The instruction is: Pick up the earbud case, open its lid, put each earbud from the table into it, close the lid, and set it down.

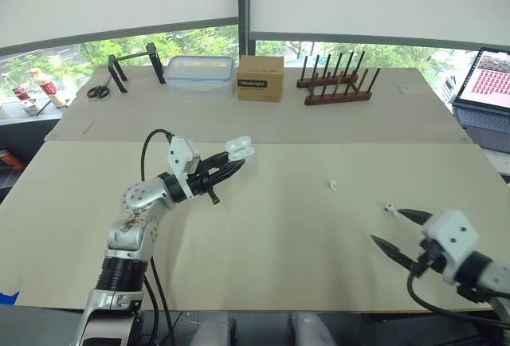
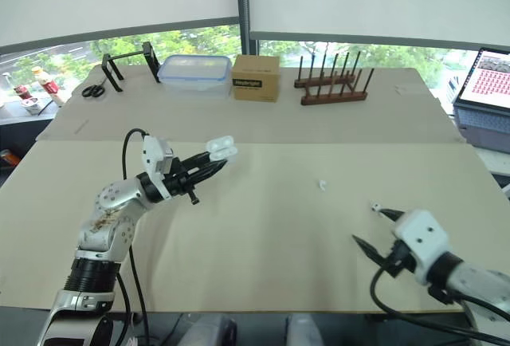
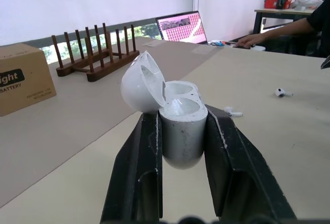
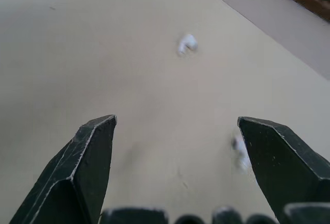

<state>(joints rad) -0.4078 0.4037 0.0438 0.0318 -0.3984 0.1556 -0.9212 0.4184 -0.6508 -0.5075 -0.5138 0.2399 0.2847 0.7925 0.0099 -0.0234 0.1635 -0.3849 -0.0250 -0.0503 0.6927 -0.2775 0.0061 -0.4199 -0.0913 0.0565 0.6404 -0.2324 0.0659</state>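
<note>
The earbud case (image 3: 180,123) is held off the desk (image 1: 279,242) at the left centre of the head view. It is clamped by its body between the two fingers of the left gripper (image 1: 233,163). Its lid (image 3: 139,87) is swung open to one side, and both wells are seen empty in the left wrist view. The mouth of the case is turned upward, across the level fingers.

Two earbuds are found on the desk. The nearer earbud (image 1: 390,209) lies toward the lower right, just beside the upper fingertip of the right gripper (image 1: 387,226), whose fingers are spread wide with nothing between them. In the right wrist view this earbud is seen close to one finger, not centred in the gap. The second earbud (image 1: 333,185) lies further toward the middle of the frame, between the two grippers but nearer the right one. The long axis of either earbud is too small to be told.

The step in hand is judged to be the fetching of the first earbud by the right arm, much the nearer. A small sideways shift would be needed so that the earbud is bracketed by the fingers. It would then have to be carried leftward to the case. The desk between the arms is bare, so room for that crossing is ample. The cardboard box (image 1: 260,77) and the wooden rack (image 1: 336,83) along the top of the frame are well apart from the work.
</note>
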